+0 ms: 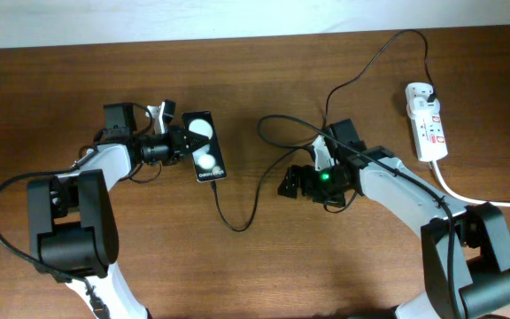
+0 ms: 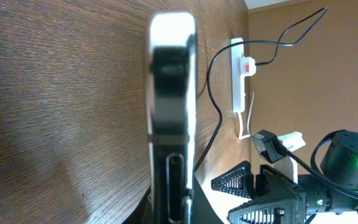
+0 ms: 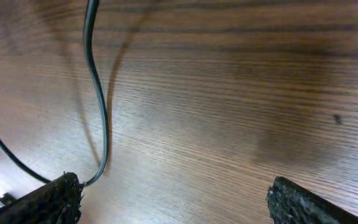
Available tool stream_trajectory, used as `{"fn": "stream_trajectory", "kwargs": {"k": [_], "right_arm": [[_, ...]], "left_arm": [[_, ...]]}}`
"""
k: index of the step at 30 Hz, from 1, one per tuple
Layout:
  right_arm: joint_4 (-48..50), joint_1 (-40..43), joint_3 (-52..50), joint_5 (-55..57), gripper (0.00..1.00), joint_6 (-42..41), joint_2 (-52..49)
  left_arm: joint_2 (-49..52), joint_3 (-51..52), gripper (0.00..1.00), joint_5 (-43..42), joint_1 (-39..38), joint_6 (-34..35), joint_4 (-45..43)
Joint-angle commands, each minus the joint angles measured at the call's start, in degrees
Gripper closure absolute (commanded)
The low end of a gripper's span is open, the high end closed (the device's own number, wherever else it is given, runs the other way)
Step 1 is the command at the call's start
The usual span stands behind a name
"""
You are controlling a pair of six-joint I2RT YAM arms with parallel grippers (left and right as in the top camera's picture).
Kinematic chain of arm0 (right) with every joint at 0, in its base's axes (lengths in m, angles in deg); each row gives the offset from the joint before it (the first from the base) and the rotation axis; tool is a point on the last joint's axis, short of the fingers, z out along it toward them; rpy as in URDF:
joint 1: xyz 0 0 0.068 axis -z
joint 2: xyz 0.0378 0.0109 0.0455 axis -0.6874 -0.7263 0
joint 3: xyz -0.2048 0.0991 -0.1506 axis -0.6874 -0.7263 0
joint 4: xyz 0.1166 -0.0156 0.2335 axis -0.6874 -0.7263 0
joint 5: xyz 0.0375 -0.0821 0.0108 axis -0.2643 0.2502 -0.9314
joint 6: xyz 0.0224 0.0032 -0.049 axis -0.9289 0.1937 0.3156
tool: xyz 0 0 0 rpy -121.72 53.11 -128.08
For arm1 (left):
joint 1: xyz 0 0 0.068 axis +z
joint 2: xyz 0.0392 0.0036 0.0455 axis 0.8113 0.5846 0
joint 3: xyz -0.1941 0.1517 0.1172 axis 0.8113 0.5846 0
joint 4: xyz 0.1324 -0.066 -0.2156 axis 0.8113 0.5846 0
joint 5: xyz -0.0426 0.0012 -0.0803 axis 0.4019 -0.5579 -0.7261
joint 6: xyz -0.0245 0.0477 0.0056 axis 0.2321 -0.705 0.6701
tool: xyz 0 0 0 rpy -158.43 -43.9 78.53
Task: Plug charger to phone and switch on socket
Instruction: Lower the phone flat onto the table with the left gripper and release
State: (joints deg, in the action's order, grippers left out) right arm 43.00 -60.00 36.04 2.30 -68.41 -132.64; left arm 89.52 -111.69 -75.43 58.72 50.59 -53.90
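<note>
The black phone (image 1: 204,146) is held left of centre above the table, with two round white shapes on its screen. My left gripper (image 1: 181,147) is shut on its left edge; the left wrist view shows the phone edge-on (image 2: 173,93). The thin black charger cable (image 1: 257,190) runs from the phone's near end, loops across the table and passes my right arm to a black plug (image 1: 433,91) in the white socket strip (image 1: 425,124). I cannot tell how far the connector sits in the phone. My right gripper (image 1: 289,182) is open and empty, low over the table (image 3: 179,202), with the cable (image 3: 98,93) beside its left finger.
The strip's thick white cord (image 1: 467,197) runs off the right edge. In the left wrist view the strip (image 2: 238,81) lies far off with the cable (image 2: 213,93) in front of it, and the right gripper's open fingers (image 2: 247,198) show at lower right. The wooden table's back edge (image 1: 255,40) is at the top.
</note>
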Motion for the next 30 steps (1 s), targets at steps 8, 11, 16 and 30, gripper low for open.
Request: {"fn": "stream_trajectory", "kwargs": {"k": [8, 11, 16, 30], "right_arm": [[0.0, 0.26, 0.11, 1.49, 0.01, 0.63, 1.07], [0.0, 0.26, 0.11, 1.49, 0.01, 0.63, 1.07], [0.0, 0.26, 0.11, 1.49, 0.01, 0.63, 1.07], [0.0, 0.26, 0.13, 1.49, 0.01, 0.63, 1.07]], "left_arm": [[-1.57, 0.0, 1.0, 1.9, -0.79, -1.27, 1.25], [-1.57, 0.0, 1.0, 4.09, -2.58, -1.05, 1.18], [-1.57, 0.0, 1.0, 13.09, -4.26, -0.63, 3.85], [-1.57, 0.0, 0.74, 22.05, -5.62, -0.66, 9.86]]}}
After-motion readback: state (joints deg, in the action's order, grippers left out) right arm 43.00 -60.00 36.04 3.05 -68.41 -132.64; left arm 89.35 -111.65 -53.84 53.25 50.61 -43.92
